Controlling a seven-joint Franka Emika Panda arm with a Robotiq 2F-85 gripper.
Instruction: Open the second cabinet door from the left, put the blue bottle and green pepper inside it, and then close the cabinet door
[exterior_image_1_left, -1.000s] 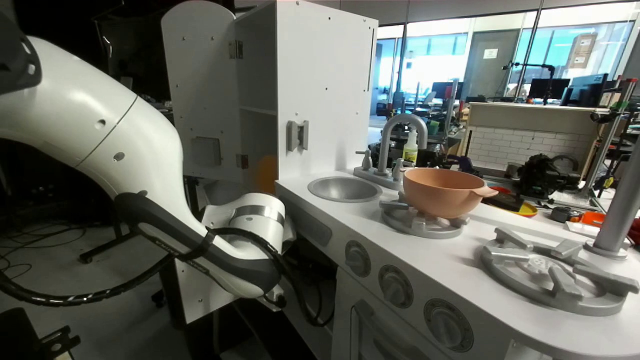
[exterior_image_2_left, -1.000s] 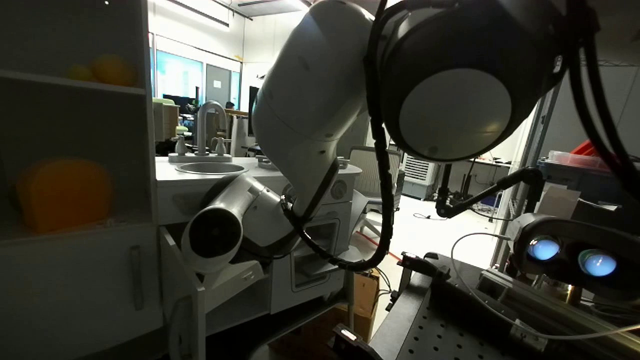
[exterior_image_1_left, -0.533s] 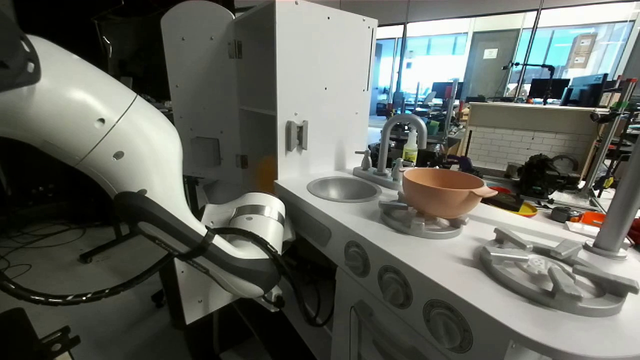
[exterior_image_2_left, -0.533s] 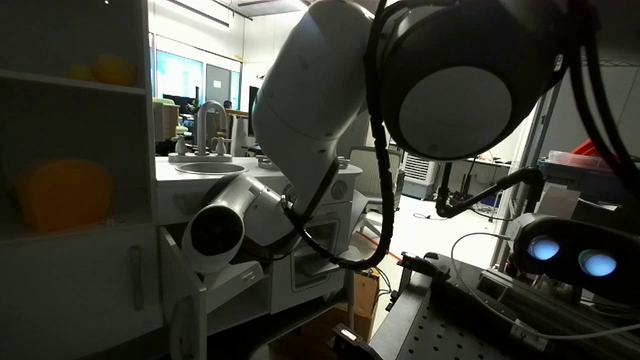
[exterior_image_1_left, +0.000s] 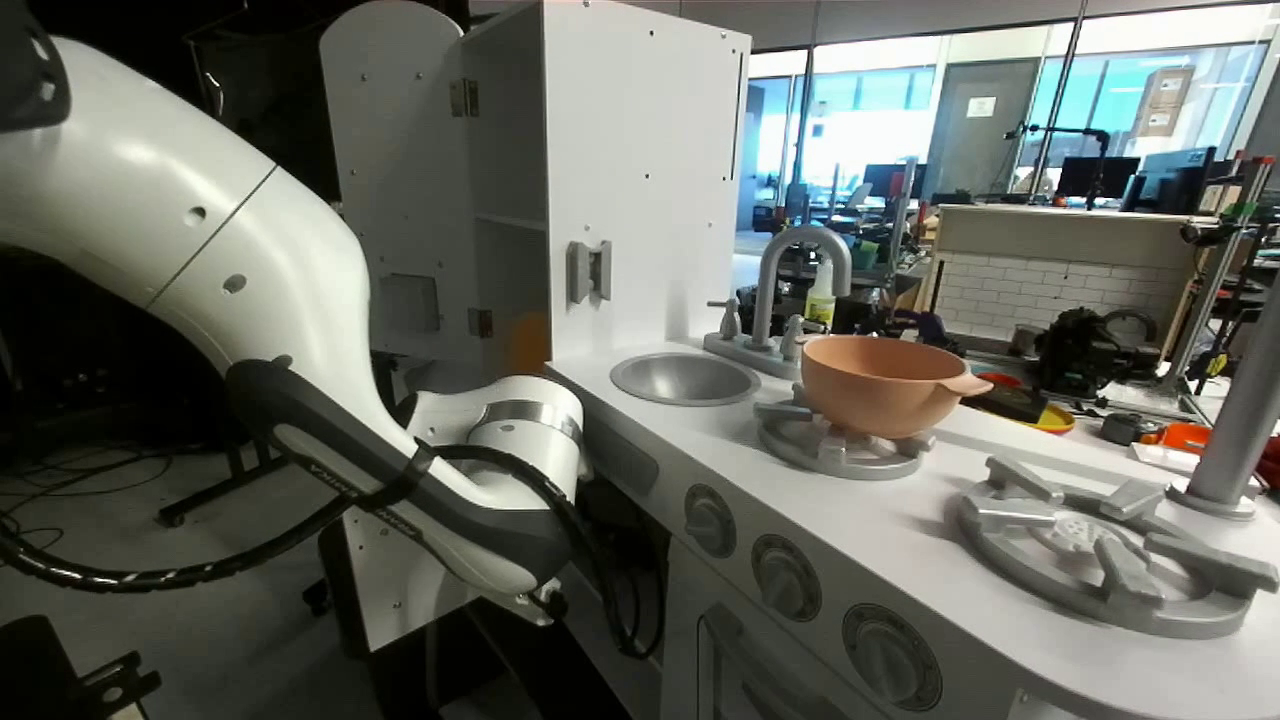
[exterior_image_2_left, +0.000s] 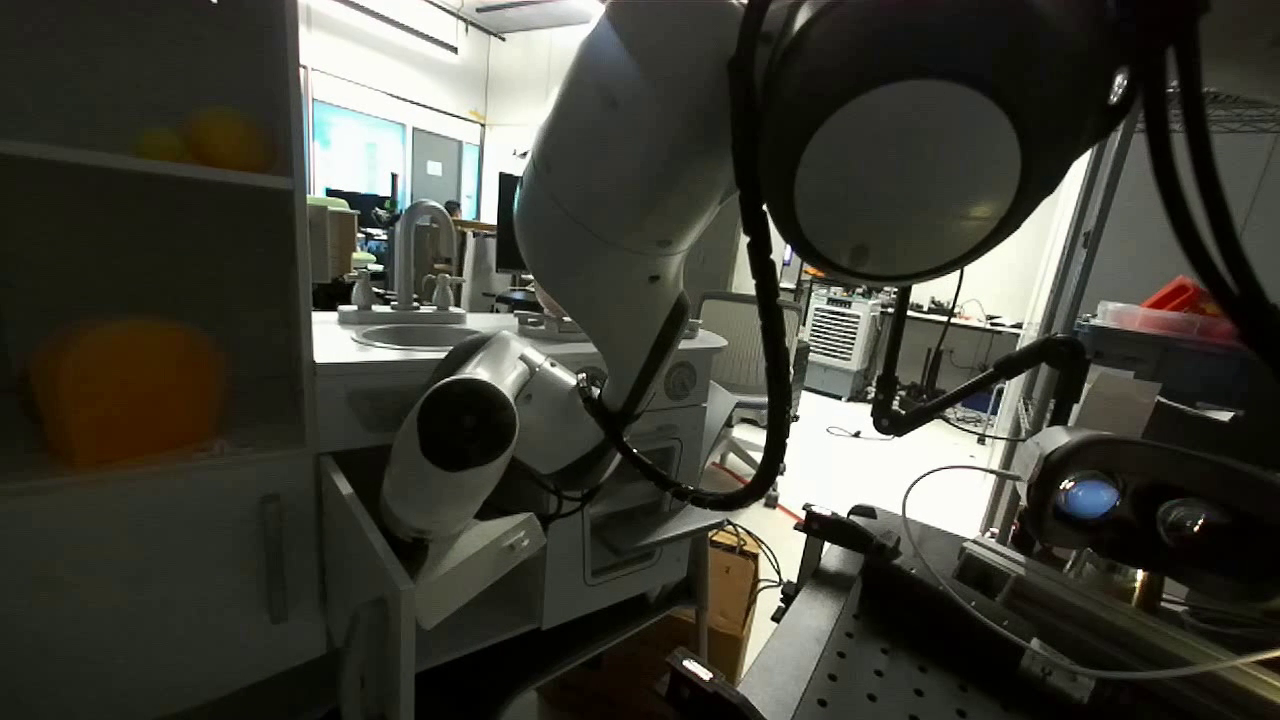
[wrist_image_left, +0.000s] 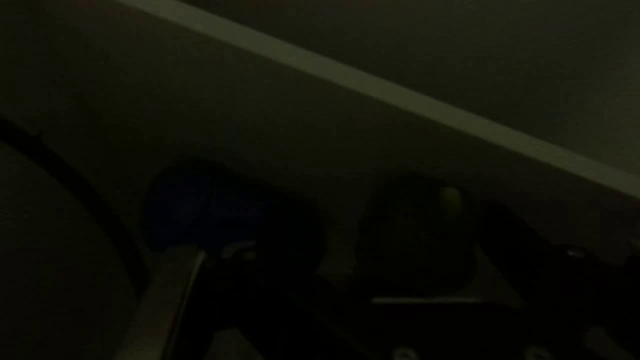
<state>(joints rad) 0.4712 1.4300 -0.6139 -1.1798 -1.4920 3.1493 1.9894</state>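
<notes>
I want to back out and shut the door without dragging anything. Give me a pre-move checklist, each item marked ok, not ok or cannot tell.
1. Cabinet door swung open for the exit: ok, seen in an exterior view.
2. Blue bottle inside the cabinet: ok, as far as the dark wrist view shows.
3. Green pepper inside too: ok, beside the bottle.
4. End effector open: ok, its jaws stand apart.
5. End effector clear of bottle and pepper: cannot tell, too dark.
6. Arm out of the opening: not ok, it reaches in past the door.
</notes>
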